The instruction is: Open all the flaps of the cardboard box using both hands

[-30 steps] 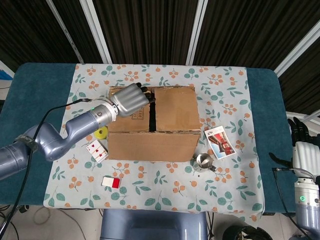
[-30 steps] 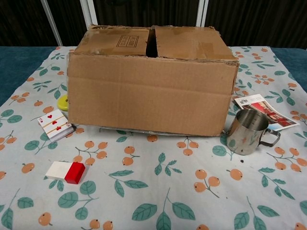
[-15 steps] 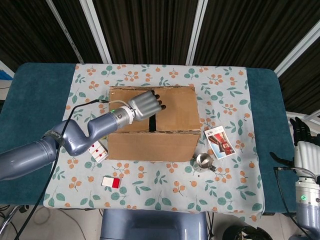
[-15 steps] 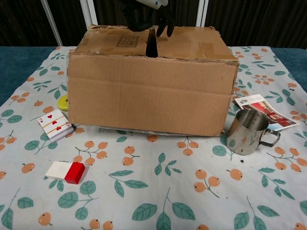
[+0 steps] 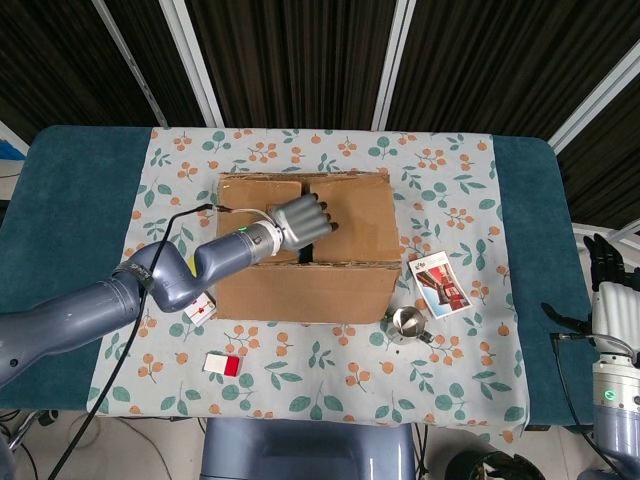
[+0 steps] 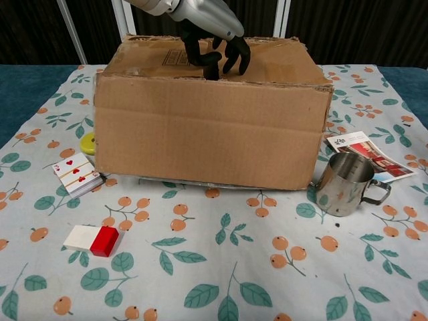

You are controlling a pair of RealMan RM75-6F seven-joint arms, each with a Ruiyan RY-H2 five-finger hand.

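The brown cardboard box (image 5: 345, 275) (image 6: 214, 130) stands mid-table with its top flaps lying flat and a narrow dark seam between them. My left hand (image 5: 303, 220) (image 6: 212, 30) is over the box top at that seam. Its dark fingertips (image 6: 211, 61) point down, touching the flap edges near the front end of the gap; it holds nothing. My right hand (image 5: 605, 285) hangs off the table's right edge, far from the box, fingers up and apart. The chest view does not show it.
A steel cup (image 5: 407, 322) (image 6: 344, 184) stands by the box's front right corner, a printed card (image 5: 440, 285) (image 6: 366, 152) behind it. Playing cards (image 5: 196, 304) (image 6: 77, 175) and a yellow disc (image 6: 87, 142) lie left of the box. A white-and-red block (image 5: 222, 363) (image 6: 91, 239) is front left.
My left hand slid from the left flap rightward and toward the front, onto the seam, and its fingertips dropped to the gap. The flaps and the right hand have not moved.
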